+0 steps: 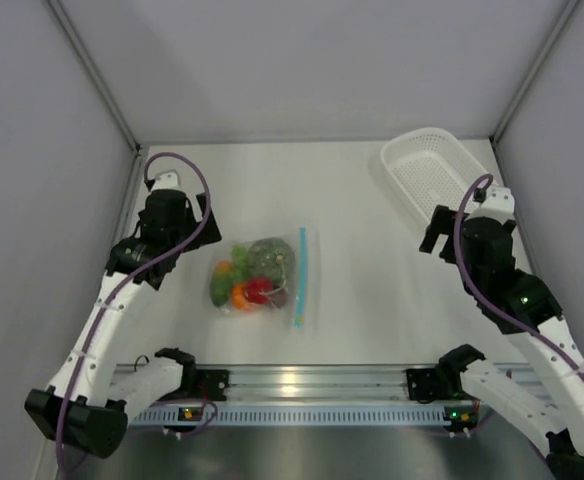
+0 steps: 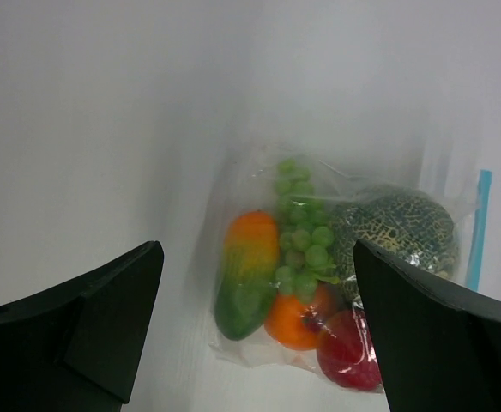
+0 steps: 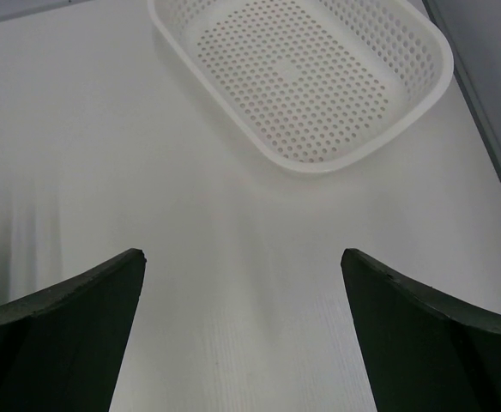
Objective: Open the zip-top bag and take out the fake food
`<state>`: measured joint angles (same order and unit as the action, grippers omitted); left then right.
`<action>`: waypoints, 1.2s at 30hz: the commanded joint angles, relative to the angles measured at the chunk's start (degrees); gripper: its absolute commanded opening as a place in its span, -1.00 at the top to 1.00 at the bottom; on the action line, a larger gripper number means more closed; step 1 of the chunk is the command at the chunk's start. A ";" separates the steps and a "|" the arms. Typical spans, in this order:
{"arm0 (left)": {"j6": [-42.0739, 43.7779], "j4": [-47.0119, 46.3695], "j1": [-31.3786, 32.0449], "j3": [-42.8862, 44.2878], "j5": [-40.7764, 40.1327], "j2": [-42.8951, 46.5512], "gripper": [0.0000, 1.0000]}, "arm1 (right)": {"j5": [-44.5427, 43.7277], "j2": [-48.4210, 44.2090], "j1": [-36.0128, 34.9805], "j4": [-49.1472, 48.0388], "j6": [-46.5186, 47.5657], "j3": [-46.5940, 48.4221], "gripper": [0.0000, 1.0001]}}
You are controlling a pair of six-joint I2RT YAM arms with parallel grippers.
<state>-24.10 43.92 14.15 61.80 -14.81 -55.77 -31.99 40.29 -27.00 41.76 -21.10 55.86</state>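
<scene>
As it lies flat, the zip-top bag (image 1: pixel 270 278) holds fake food (image 2: pixel 319 275).

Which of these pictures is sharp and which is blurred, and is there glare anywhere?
Top view: sharp, with bright glare on the metal rail at the near edge. Left wrist view: hazy and soft, the bag and its toy food slightly blurred, the dark jaws out of focus. Right wrist view: clear, the holes of the basket distinct, no glare.
</scene>
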 commanded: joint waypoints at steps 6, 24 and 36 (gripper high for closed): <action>-6.04 1.95 20.63 7.01 -14.44 -12.33 -0.97 | 1.58 -0.48 -0.59 -2.12 -0.78 -0.92 -0.99; -16.41 13.46 51.23 23.54 -32.20 -45.03 -0.73 | 1.31 -4.87 -0.51 -0.01 1.59 -0.66 -0.99; -23.71 24.37 55.81 27.59 -36.78 -58.57 -0.16 | 3.95 -4.00 -0.59 -1.41 1.59 -1.54 -0.99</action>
<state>-45.08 63.86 70.11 88.29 -48.16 -114.17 -29.21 35.97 -27.00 41.80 -19.99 54.74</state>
